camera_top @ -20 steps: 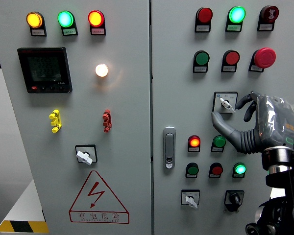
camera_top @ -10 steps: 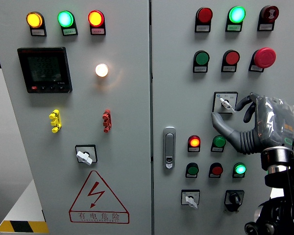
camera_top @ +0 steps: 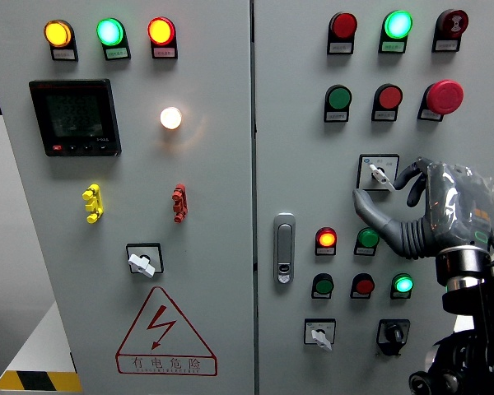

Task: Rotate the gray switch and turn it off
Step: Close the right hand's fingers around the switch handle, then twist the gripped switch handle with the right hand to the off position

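Gray electrical cabinet (camera_top: 214, 247) as backdrop, two doors side by side, studded with lamps, push buttons and selector switches. Right hand (camera_top: 424, 210) up at the right door, arm rising from the lower right corner; fingers curled in a loose open claw, thumb (camera_top: 370, 212) reaching left and low, index fingertip (camera_top: 405, 174) arched just beside the switch plate, nothing gripped yet. Gray rotary switch (camera_top: 379, 173) sitting in its square plate in the middle of the right door, lever tilted toward the upper left, apparently untouched, though contact at the fingertip too fine to call. Below the thumb, lit red lamp (camera_top: 327, 239) and green button (camera_top: 367, 239); further down, lit green lamp (camera_top: 403, 285); above right, red mushroom stop button (camera_top: 445, 96), well apart from the hand. Two similar selectors low on the same door, gray lever (camera_top: 319, 334) and black knob (camera_top: 393, 332), plus another gray selector (camera_top: 142, 262) on the left door, none near the hand. For a clean turn, best to close thumb and index on opposite flanks of the small lever, pinch squarely before twisting, then roll the wrist about the switch's own axis, not sweep sideways. Worth keeping the thumb clear of the red lamp and green button beneath. Likely risk: fingertips slipping off the short lever, or a partial turn short of the detent. Left hand not visible.
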